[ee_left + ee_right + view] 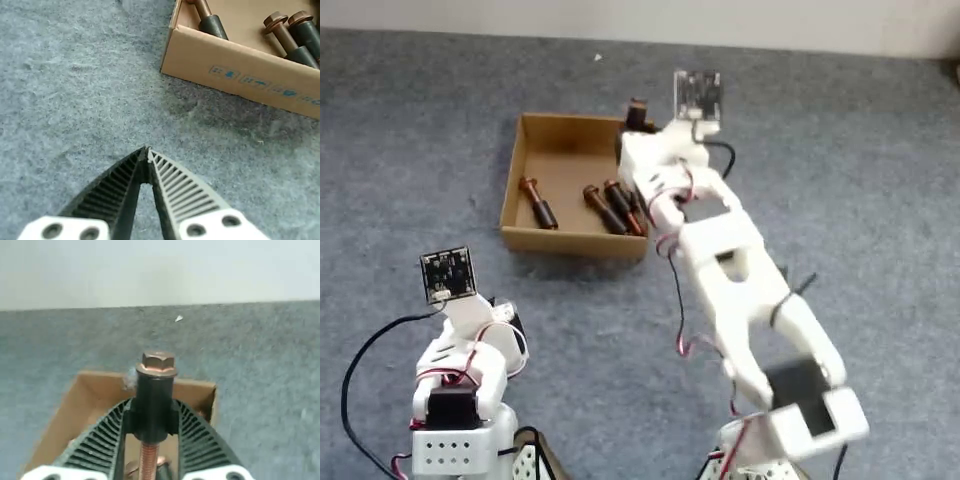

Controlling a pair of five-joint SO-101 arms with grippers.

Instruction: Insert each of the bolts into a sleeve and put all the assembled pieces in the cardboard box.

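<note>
Currently, assembled pieces (605, 208) lie in the cardboard box (512, 195) on the worktop (840, 150). Over the box's 2 o'clock corner, the right end effector (150, 407) clamps a black sleeve (152, 395) carrying a copper bolt (158, 363). At the box's 7 o'clock, the left end effector (147, 151) is closed and empty.

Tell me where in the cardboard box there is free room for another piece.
Free: the cardboard box floor between the lone piece and the cluster, up to the far wall. Crowded: the right side, below the right claw.
</note>
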